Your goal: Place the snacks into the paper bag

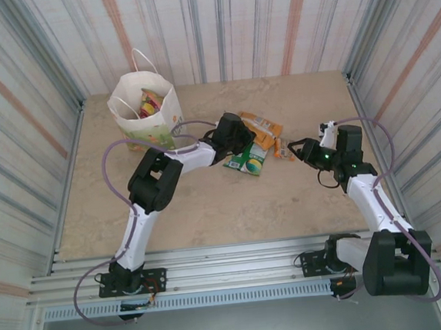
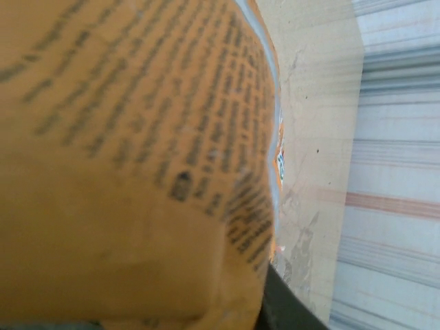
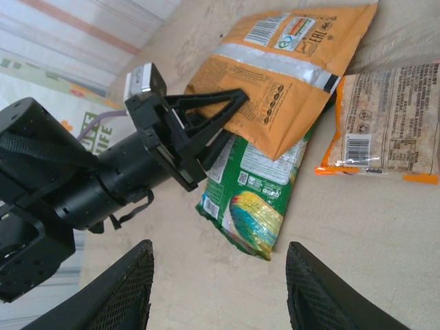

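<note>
Pinching the orange pkt (image 3: 268, 96) mid-table, L gripper (image 3: 227, 113) is clamped on its edge. R gripper (image 3: 216, 289) hangs open nr pale pkt (image 3: 247, 206); paper bag (image 1: 136, 126) at far-left corner.

The left gripper (image 3: 230, 113) is reaching in from the left and pinching the near left edge of the orange packet (image 3: 289, 75), one black finger (image 3: 206, 103) lying over the foil and the other under it. That packet is overlapping a green packet (image 3: 251, 199), which is lying flat on the beige table (image 3: 371, 234). A pale packet with orange edges (image 3: 388, 124) is lying just to the right, touching the orange one. Behind the left arm a white paper bag (image 3: 48, 86) with green print is showing. The right gripper (image 3: 220, 295) is hovering near the pale packet — fingers spread apart, holding nothing.
</note>
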